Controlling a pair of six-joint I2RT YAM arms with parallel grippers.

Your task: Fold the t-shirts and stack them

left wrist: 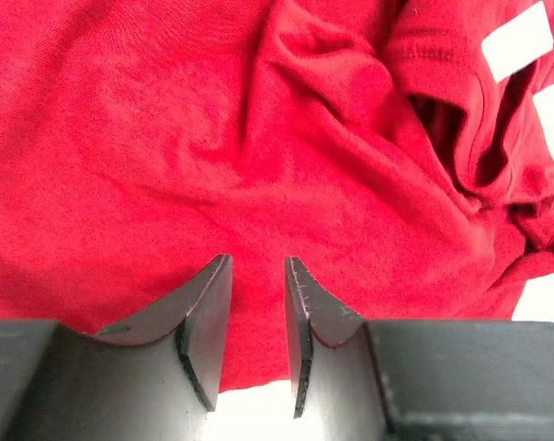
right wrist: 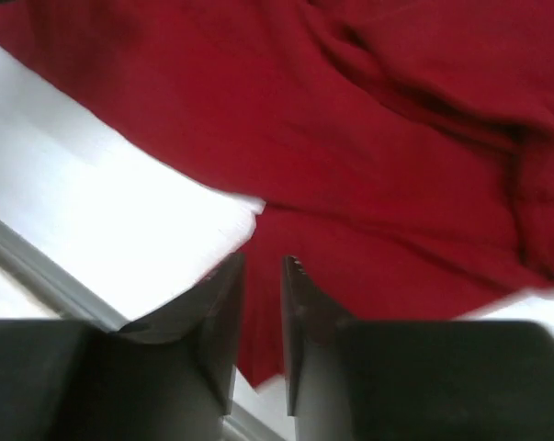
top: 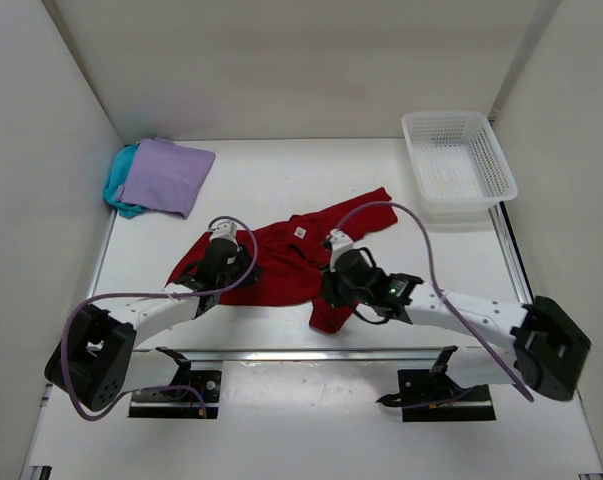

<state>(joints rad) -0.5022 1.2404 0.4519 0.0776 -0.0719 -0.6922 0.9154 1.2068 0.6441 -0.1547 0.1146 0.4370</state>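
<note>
The deep red t-shirt (top: 281, 262) lies crumpled and partly spread at the table's middle, white neck label up. My left gripper (top: 224, 266) is down on its left near part; in the left wrist view the jaws (left wrist: 258, 276) stand narrowly apart with red cloth (left wrist: 212, 138) between them at the hem. My right gripper (top: 337, 287) is at the shirt's right near part, its jaws slightly apart and opening, with no cloth held between them. The lavender shirt (top: 165, 176) lies folded on the teal shirt (top: 115, 186) at the back left.
A white mesh basket (top: 459, 160) stands at the back right. White walls close the table on three sides. A metal rail (top: 311, 353) runs along the near edge in front of the arm bases.
</note>
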